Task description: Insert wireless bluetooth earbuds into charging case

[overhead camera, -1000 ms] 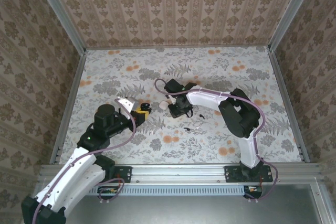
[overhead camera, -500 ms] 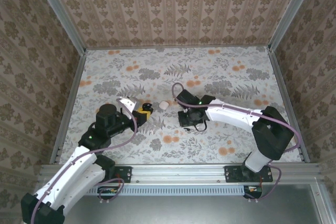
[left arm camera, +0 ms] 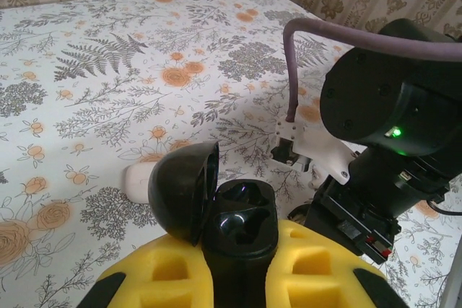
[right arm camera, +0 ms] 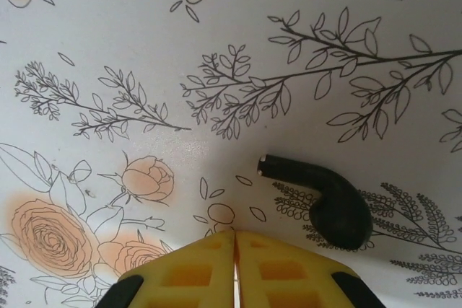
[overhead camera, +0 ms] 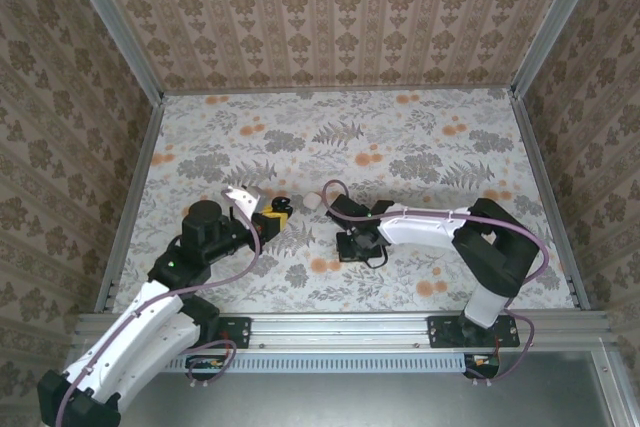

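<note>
Black earbud (right arm camera: 326, 196) lies on floral tabletop (right arm camera: 108, 34) just beside right gripper (right arm camera: 234, 249), its pads (right arm camera: 188, 273) pressed together empty; left gripper (left arm camera: 238, 272) clamps open-lidded black charging case (left arm camera: 242, 225), seemingly steadying it for insertion.

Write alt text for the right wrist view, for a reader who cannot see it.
A black earbud lies on the floral-printed table, just beyond the right gripper, whose yellow foam-padded jaws are shut with nothing between them.
</note>
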Robot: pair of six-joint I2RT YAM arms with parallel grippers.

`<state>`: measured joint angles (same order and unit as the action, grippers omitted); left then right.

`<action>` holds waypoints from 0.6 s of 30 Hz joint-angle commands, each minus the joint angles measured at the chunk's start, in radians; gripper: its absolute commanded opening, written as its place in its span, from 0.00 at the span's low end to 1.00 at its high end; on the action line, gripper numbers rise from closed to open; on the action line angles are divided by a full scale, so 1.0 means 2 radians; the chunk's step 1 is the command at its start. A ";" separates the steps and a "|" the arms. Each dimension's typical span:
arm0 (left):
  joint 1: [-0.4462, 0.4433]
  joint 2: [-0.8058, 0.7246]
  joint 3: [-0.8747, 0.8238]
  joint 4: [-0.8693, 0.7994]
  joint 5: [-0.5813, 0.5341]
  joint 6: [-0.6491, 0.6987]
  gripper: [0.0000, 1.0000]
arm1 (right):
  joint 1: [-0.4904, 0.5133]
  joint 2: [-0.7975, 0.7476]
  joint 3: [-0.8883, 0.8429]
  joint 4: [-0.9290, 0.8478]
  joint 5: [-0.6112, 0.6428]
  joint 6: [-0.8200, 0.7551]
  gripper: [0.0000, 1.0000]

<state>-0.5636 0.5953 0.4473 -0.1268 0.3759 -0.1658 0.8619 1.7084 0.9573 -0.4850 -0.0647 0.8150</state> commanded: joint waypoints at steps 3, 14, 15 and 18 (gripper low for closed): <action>-0.004 -0.003 -0.009 0.002 -0.007 -0.006 0.00 | -0.026 0.017 0.008 -0.001 0.011 -0.014 0.09; -0.005 0.009 -0.002 0.002 -0.007 -0.002 0.00 | -0.065 0.004 0.064 -0.049 0.020 -0.102 0.08; -0.005 0.009 -0.002 0.003 -0.008 -0.001 0.00 | -0.065 -0.002 0.068 -0.055 0.020 -0.108 0.08; -0.005 0.010 -0.003 0.006 -0.008 -0.001 0.00 | -0.066 -0.025 0.066 -0.067 0.026 -0.109 0.08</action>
<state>-0.5690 0.6159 0.4381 -0.1265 0.3672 -0.1654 0.7292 1.7195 1.0698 -0.5476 -0.0452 0.6376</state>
